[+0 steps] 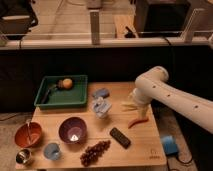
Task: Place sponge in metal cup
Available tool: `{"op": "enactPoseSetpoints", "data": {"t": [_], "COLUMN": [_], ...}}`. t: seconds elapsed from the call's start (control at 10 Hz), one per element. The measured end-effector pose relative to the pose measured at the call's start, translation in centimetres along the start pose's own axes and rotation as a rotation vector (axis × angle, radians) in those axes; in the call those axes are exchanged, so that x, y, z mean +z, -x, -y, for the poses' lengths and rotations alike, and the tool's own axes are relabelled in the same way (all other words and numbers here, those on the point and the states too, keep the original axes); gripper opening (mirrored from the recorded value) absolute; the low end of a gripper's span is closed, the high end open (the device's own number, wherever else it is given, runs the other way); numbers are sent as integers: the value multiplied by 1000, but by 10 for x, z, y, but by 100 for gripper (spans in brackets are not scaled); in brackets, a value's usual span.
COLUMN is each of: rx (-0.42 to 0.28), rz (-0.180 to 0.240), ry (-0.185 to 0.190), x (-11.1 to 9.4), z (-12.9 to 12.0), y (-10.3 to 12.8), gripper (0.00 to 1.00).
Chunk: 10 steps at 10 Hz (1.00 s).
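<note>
One gap matters: a blue box sits just below-right of the gripper [134, 107], off the counter [145, 150] edge; cup [24, 156] far left. Grip state, open.

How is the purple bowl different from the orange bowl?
The purple bowl sits nearer the table's middle; the orange bowl sits at the left edge. The orange bowl has a thin utensil leaning in it; the purple bowl has none. Both are round, upright and stand on the wooden table. The gripper is over the table's right side, away from both bowls.
</note>
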Motion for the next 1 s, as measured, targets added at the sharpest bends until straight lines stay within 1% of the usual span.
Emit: {"op": "enactPoseSetpoints", "data": {"t": [0.1,0.2,0.3,0.5,0.6,0.7,0.8,1.0], "rx": [-23,-38,-51,-77,-88,-94,-96,-94], "rz": [20,29,37,42,42,36,28,30], "ry": [-25,-46,-72,-108,-123,-132,-138,-144], "x": [0,-1,-2,1,4,7,12,24], "z": [14,25,39,67,80,89,100,117], "y": [5,8,13,22,26,23,18,14], "gripper": [80,80,80,80,80,80,80,80]}}
